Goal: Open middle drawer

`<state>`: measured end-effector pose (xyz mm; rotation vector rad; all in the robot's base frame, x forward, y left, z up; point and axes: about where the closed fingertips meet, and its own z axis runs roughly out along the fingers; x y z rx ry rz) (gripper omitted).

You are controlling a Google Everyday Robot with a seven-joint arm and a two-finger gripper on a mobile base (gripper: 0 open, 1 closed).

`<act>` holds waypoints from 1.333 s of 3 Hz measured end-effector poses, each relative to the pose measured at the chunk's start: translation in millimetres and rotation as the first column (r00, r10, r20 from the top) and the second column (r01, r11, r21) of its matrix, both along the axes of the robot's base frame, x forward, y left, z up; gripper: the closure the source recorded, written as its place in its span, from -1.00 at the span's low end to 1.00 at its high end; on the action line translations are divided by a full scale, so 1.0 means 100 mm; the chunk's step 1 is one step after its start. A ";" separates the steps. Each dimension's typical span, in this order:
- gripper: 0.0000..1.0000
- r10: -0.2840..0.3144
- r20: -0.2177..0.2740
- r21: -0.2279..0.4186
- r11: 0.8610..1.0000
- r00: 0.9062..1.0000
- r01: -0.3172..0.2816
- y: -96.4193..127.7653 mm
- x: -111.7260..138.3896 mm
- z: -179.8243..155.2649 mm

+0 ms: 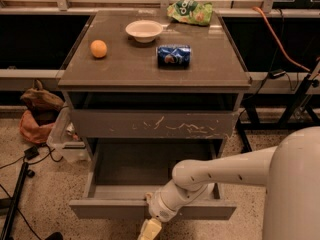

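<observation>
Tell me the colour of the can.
The can is blue, camera view. The hand is in front of the open drawer.

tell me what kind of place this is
Probably a robotics lab or test area: loose cables on the floor, a cabinet staged with an orange and soda can, the gripper by the pulled-out drawer.

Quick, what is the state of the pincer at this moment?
Pincer: low, just before the front of the open drawer; whether it is open, closed or holding anything cannot be told.
</observation>
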<state>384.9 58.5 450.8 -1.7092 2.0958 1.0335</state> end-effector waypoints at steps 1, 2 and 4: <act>-1.00 0.001 -0.019 -0.031 1.000 1.000 -0.001 -0.05 0.03 0.08; -1.00 -0.060 -0.068 -0.119 0.992 0.996 0.052 -0.42 -0.04 0.42; -1.00 -0.319 0.042 -0.183 0.929 0.947 0.321 -1.55 -0.14 1.77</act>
